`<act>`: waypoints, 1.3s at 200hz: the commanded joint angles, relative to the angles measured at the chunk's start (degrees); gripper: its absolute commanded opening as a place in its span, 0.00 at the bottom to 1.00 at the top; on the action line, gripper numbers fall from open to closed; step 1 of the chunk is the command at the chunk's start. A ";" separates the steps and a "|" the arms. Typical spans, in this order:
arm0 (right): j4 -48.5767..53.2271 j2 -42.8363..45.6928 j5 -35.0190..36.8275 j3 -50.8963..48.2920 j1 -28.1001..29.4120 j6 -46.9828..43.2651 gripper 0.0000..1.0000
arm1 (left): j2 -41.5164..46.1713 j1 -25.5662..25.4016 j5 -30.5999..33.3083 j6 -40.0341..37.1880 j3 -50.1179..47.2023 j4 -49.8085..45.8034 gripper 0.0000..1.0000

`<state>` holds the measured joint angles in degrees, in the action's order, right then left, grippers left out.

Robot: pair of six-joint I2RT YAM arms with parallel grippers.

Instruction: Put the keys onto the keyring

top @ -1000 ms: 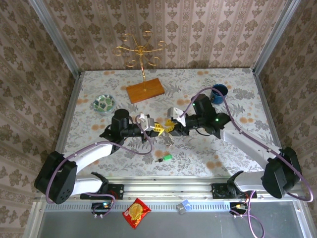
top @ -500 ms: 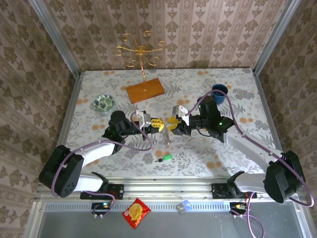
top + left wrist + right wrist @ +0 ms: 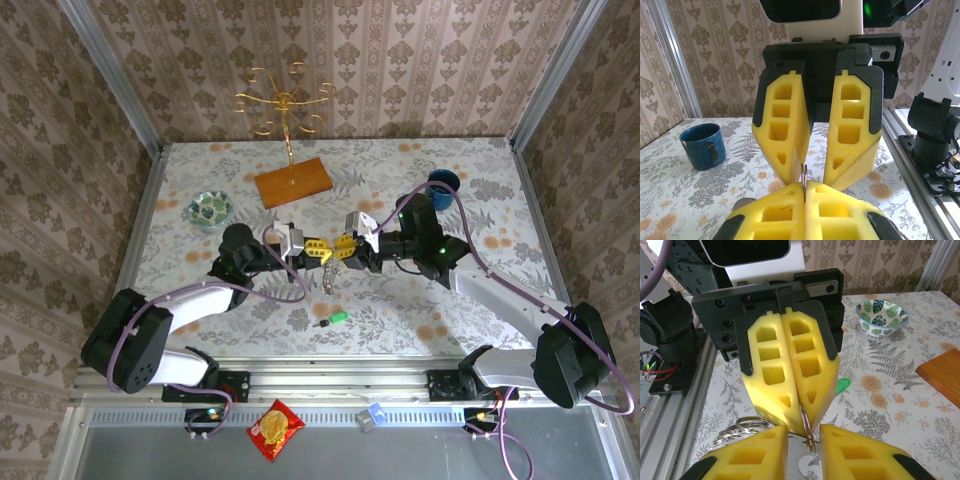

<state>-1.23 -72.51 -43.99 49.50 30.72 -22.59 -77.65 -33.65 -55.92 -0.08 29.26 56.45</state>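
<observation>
Flowery cloth on the table [image 3: 480, 300], the same busy wallpaper [image 3: 420, 60] all round, and the two arms meet nose to nose right in the middle. The left gripper [image 3: 318, 252] has its yellow fingers pressed together on the edge of the keyring [image 3: 808, 432], a thin metal ring that hangs between the two grippers, up off the table. The right gripper [image 3: 343, 247] faces it with fingers spread a little, one on each side of the ring wire. As far as the wrist views show, it isn't clamping the ring.

Progress-wise it looks like early days. One green key [image 3: 336, 319] with a dark end lies loose on the table at roughly 6 o'clock from where the grippers meet, well apart from the ring, with nothing touching it. Whether the other one is threaded on can't be told. A long silvery bunch of metal rings dangles under the ring. So at least one key needs picking up and working onto the ring. There's a cup [image 3: 441, 186] at 2 o'clock, a bowl [image 3: 210, 209] at 10 and a gold stand [image 3: 285, 110] at 12, all out of the way.
</observation>
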 commanded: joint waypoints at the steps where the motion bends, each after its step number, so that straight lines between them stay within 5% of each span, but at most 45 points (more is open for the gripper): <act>1: -2.98 -0.70 -0.90 0.12 0.49 1.67 0.11 | -0.31 0.30 -2.20 1.87 -0.14 4.66 0.00; 20: -1.84 -0.70 -1.28 0.93 0.48 1.13 0.00 | 0.03 0.42 -0.87 1.49 -0.50 4.48 0.00; 42: 4.41 -0.33 0.01 3.29 0.48 -2.24 0.00 | 1.76 0.86 2.48 -0.37 -1.27 2.09 0.21; 84: 23.66 -1.37 8.16 11.48 1.98 -12.18 0.00 | 8.03 0.72 6.38 -12.84 2.37 -21.59 0.23; 111: 33.13 -3.77 13.09 16.84 3.74 -16.63 0.00 | 8.82 0.17 6.18 -18.02 5.30 -31.35 0.23; 202: 43.46 -10.58 20.20 28.08 8.99 -22.25 0.00 | 7.42 -0.63 3.89 -20.40 8.27 -35.31 0.21; 244: 41.45 -9.94 17.82 27.65 9.16 -20.75 0.00 | 7.16 -0.72 2.95 -20.96 9.06 -36.58 0.00; 260: 37.75 -7.98 13.92 25.56 7.53 -18.12 0.00 | 7.42 -0.72 2.66 -21.19 8.91 -37.11 0.00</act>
<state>40.49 -83.00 -23.94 76.29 39.31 -43.31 -69.91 -34.09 -51.90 -20.14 36.12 20.58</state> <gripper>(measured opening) 0.052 0.052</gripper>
